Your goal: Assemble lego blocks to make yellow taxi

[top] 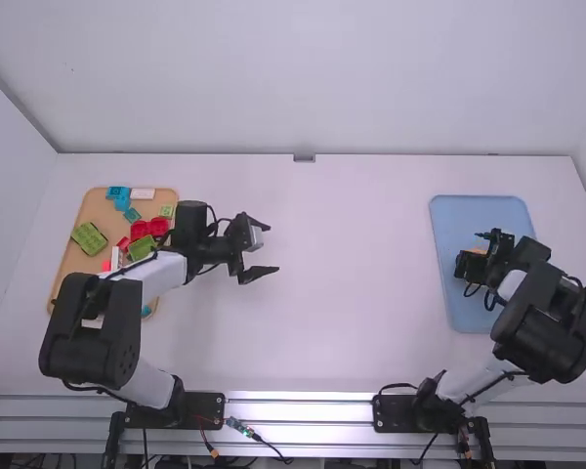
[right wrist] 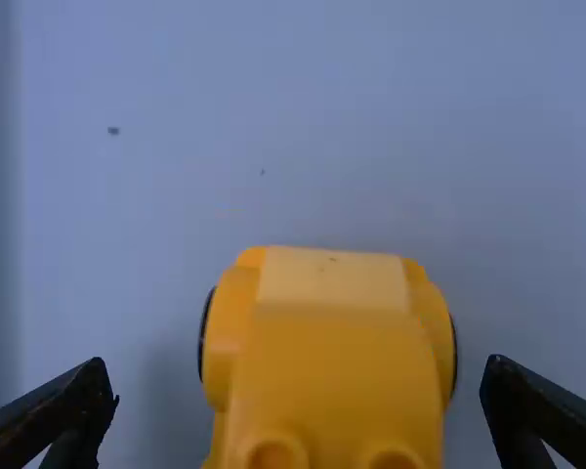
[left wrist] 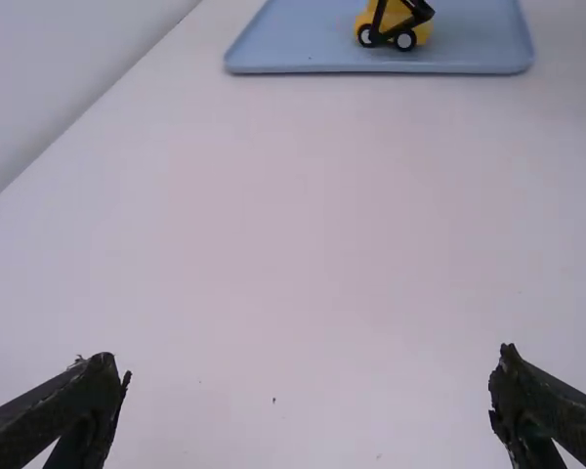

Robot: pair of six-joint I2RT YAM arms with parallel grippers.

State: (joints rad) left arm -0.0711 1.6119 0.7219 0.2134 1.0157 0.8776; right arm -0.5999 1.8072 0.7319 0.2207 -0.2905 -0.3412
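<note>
Gaping wide around the yellow car, the right pincer sits clear

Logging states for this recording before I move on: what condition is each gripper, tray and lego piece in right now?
Left gripper: open, empty, over the table.
Right gripper: open, a finger on either side of the car, gaps between.
Yellow car: upright.
Wheels: fitted to the car.
Blue tray: flat, holding the car.
Tan tray: flat, holding blocks.
Green block: unused, in the tan tray.
</note>
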